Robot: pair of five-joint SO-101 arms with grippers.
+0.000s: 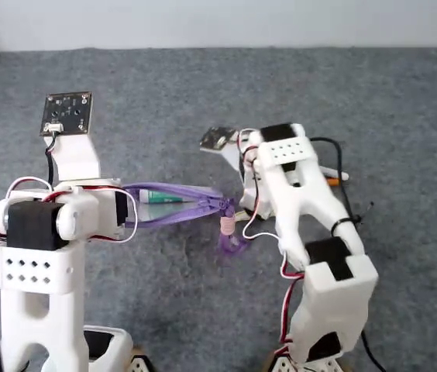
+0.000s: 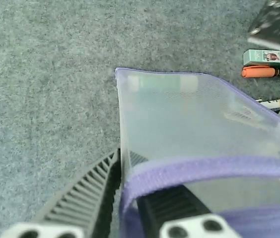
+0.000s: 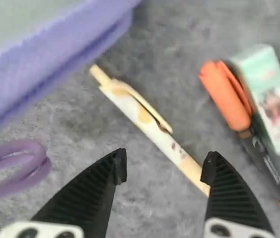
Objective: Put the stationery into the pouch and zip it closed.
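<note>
The left gripper pinches the purple pouch by its edge, between the arms. The right gripper has its fingers spread over the pen. The pen, orange marker and green box lie outside, and the pouch looks unzipped.

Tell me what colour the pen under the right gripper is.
Cream with brown blotches; the pen shows best in the right wrist view.
</note>
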